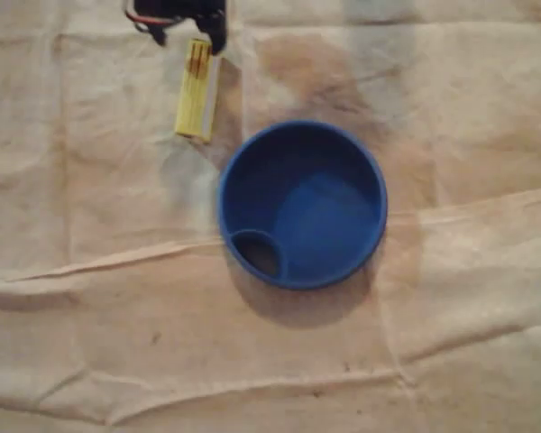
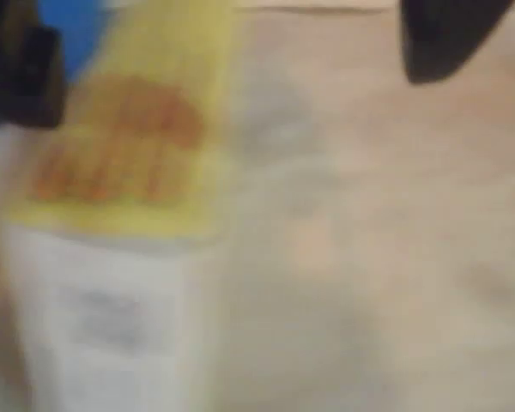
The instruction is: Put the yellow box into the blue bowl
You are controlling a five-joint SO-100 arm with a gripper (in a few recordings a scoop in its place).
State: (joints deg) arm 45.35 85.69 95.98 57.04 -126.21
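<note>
The long, thin yellow cardboard box lies flat in the overhead view, near the round blue plastic bowl, up and left of it.

Up and left of the blue bowl, the gripper was plain black and blocky. A small loop of thin cables, red and pale, curled beside it on the side away from the bowl. In the wrist view its fingers were dark, blurred wedges.
</note>
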